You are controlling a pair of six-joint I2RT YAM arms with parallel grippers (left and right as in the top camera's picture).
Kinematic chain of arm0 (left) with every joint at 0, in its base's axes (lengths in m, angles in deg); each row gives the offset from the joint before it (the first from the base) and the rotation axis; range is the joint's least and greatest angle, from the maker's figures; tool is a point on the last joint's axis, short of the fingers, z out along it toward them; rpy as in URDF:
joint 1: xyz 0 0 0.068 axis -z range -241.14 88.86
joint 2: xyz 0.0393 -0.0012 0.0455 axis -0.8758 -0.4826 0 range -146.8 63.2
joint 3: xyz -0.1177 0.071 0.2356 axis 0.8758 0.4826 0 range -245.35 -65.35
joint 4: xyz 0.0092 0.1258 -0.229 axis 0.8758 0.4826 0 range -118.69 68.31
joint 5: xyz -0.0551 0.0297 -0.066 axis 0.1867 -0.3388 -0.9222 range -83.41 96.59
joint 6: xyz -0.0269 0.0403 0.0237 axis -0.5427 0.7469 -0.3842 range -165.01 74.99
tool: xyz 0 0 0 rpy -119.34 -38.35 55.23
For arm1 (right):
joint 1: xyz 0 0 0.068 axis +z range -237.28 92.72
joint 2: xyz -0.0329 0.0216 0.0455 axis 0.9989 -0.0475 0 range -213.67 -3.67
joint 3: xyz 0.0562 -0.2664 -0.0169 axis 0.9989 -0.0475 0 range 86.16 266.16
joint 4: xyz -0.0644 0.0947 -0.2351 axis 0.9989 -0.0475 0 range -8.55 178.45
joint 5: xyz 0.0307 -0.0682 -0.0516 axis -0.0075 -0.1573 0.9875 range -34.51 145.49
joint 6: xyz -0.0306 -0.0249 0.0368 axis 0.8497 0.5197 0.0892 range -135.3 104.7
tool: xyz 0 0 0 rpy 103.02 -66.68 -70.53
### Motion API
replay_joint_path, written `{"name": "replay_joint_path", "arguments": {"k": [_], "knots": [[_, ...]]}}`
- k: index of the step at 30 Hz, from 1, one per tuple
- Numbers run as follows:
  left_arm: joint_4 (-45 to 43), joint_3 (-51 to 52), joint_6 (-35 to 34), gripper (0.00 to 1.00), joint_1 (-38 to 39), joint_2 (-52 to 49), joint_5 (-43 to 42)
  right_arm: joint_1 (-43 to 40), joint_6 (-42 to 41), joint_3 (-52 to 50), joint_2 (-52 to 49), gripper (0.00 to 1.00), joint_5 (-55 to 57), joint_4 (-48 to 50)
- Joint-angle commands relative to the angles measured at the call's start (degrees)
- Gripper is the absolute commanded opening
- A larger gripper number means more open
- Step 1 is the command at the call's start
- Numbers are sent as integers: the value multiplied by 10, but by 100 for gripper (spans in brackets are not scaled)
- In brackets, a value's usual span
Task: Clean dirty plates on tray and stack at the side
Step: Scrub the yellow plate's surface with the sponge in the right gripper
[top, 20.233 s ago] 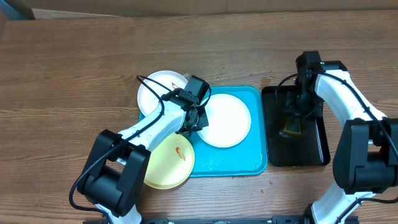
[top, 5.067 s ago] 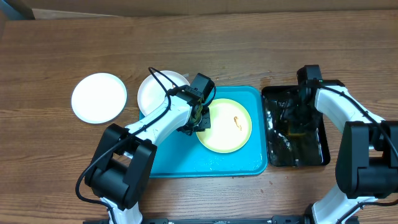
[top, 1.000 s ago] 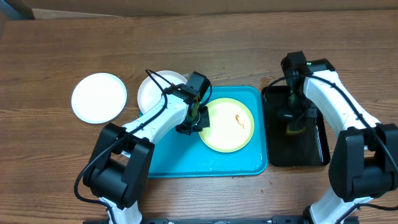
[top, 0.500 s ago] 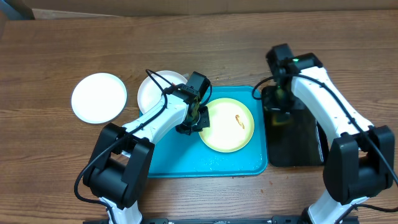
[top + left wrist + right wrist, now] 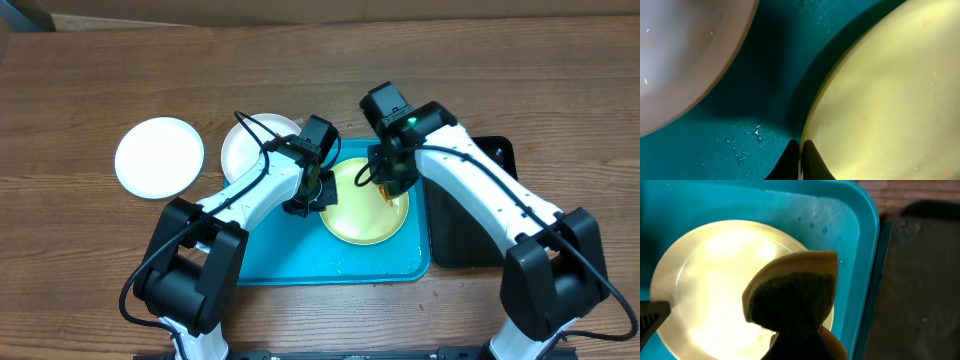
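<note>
The pale yellow plate (image 5: 360, 215) lies on the right half of the turquoise tray (image 5: 280, 250). My left gripper (image 5: 318, 192) is shut on the plate's left rim; in the left wrist view its fingers (image 5: 810, 162) pinch the edge of the yellow plate (image 5: 890, 100). My right gripper (image 5: 390, 180) is shut on a brown sponge (image 5: 792, 292) and holds it over the yellow plate (image 5: 705, 280). The smear is hidden under it. One white plate (image 5: 158, 158) lies on the table at the left. Another white plate (image 5: 252, 145) overlaps the tray's far left corner.
A narrow black tray (image 5: 480, 235) lies right of the turquoise tray and shows in the right wrist view (image 5: 920, 280). The tray floor (image 5: 765, 90) is wet with droplets. The white plate's edge (image 5: 680, 55) is close to the left gripper.
My right arm has swung left from the black tray to above the yellow plate, carrying the sponge. The left arm and the plates have not moved.
</note>
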Motion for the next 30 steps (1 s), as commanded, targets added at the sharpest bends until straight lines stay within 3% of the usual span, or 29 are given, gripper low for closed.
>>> {"name": "replay_joint_path", "arguments": {"k": [1,24,30], "knots": [[-2,5,1,4,-3,-4,0,10,3,-20,7,4,40,16],[0,5,0,4,-3,-4,-4,-1,3,-203,-7,4,38,217],[-1,5,0,4,-3,-4,-4,-1,3,-210,-7,4,-16,231]]}}
